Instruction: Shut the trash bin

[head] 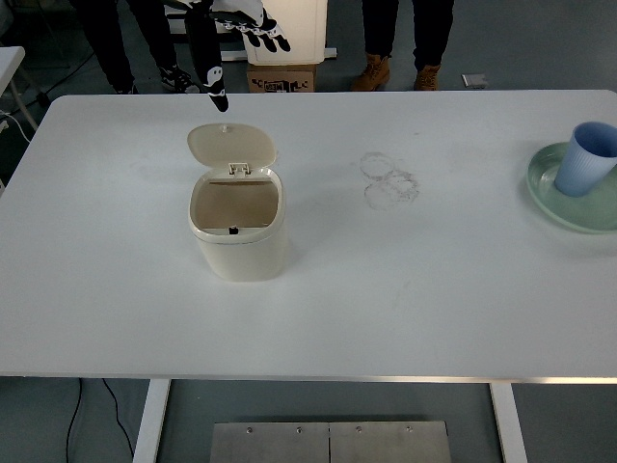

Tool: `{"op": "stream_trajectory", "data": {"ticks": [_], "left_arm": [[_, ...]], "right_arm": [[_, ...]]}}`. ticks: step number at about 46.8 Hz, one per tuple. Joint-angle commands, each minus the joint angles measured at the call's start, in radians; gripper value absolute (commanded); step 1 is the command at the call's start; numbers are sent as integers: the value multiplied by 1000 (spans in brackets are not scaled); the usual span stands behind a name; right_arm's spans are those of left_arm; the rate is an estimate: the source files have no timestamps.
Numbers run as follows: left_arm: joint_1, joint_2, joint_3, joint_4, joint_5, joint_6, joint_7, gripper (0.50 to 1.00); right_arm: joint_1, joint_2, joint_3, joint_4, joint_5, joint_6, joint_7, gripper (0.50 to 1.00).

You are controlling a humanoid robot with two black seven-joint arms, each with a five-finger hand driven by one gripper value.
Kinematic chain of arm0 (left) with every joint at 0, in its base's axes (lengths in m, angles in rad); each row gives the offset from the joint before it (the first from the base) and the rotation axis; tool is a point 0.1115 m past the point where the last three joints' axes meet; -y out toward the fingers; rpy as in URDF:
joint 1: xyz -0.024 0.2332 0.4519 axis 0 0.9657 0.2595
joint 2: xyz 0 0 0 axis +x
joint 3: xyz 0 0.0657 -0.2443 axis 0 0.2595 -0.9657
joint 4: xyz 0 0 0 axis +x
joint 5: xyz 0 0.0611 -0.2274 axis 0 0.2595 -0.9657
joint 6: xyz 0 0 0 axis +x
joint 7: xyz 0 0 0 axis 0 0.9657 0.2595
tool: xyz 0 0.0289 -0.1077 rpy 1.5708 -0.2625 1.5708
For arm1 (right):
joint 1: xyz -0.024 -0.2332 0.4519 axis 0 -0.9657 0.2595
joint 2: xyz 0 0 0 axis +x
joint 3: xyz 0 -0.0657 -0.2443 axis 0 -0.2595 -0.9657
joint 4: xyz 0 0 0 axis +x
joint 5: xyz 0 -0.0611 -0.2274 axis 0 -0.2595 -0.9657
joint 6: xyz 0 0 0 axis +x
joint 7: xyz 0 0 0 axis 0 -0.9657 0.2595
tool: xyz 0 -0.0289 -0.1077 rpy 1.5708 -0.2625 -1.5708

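A cream trash bin (238,231) stands on the left half of the white table (405,309). Its round lid (231,145) is flipped up and back on the hinge, and the inside shows open. My left hand (241,43), black with white marks, hangs above the table's far edge just behind the bin. One finger (218,92) points down toward the lid without touching it, while the others spread to the right. The hand holds nothing.
A green plate (549,203) with a blue cup (588,159) on it sits at the right edge. Faint ring stains (388,179) mark the table's middle. Beyond the far edge are a cardboard box (282,77), a white box (289,29) and people's legs (415,39).
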Motion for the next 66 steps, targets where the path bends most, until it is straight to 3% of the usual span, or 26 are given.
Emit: {"op": "stream_trajectory", "data": {"ticks": [1, 38, 66], "left_arm": [[1, -4, -3, 0, -2, 0, 0, 1000], [-15, 4, -4, -119, -2, 0, 1, 1000], [-14, 30, 12, -125, 0, 0, 1, 1000]], "right_arm": [[0, 0, 0, 0, 0, 0, 0, 991], [0, 0, 0, 0, 0, 0, 0, 991], [0, 0, 0, 0, 0, 0, 0, 991]]}}
